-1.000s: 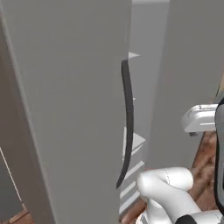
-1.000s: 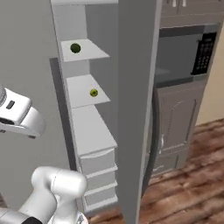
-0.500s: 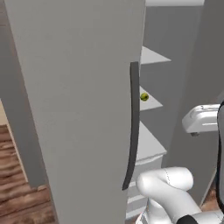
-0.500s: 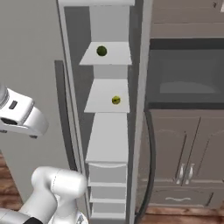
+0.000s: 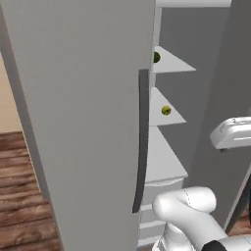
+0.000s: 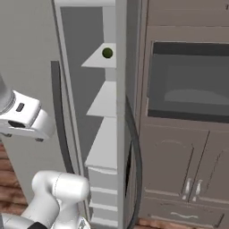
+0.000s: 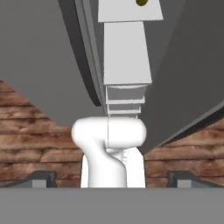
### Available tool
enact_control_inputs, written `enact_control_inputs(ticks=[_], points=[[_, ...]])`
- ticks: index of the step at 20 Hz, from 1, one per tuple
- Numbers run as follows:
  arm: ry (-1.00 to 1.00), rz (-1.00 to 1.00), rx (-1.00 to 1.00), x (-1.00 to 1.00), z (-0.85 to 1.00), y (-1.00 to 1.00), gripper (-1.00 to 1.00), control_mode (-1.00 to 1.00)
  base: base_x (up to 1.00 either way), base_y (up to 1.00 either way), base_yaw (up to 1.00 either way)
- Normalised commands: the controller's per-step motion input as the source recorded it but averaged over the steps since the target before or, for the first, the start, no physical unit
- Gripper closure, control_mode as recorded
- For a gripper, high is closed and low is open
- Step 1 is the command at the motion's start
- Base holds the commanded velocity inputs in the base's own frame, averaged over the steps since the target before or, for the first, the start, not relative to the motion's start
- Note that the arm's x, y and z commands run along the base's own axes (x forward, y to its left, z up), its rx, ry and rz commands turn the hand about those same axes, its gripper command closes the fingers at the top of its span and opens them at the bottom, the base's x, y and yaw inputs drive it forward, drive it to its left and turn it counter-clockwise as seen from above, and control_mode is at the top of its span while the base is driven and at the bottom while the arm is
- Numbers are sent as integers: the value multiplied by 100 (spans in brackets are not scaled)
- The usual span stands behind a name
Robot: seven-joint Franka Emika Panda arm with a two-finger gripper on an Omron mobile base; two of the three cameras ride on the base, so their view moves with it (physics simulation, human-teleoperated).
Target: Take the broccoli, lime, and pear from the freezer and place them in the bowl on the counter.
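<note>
Base swung left since earlier, freezer (image 5: 88,122) open, wood floor (image 7: 35,127), gripper (image 7: 111,177) wide, empty.

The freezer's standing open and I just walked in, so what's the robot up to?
The tall grey freezer has its door open, showing pale grey shelves. A small dark green round fruit sits on an upper shelf and a small yellow-green one on the shelf below. The white arm's two-finger gripper is open and empty, away from the shelves. Nothing has been picked up yet.
</note>
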Motion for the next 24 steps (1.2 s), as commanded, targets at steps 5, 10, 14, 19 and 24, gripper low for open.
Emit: enact_control_inputs(ticks=[5,10,14,19,24], points=[[0,0,0,0,0,0,-100,100,68,-15,16],[0,0,0,0,0,0,-100,100,56,-35,10],[0,0,0,0,0,0,-100,100,26,-75,0],[0,0,0,0,0,0,-100,100,0,-87,-14],[0,0,0,0,0,0,-100,100,0,-98,-17]])
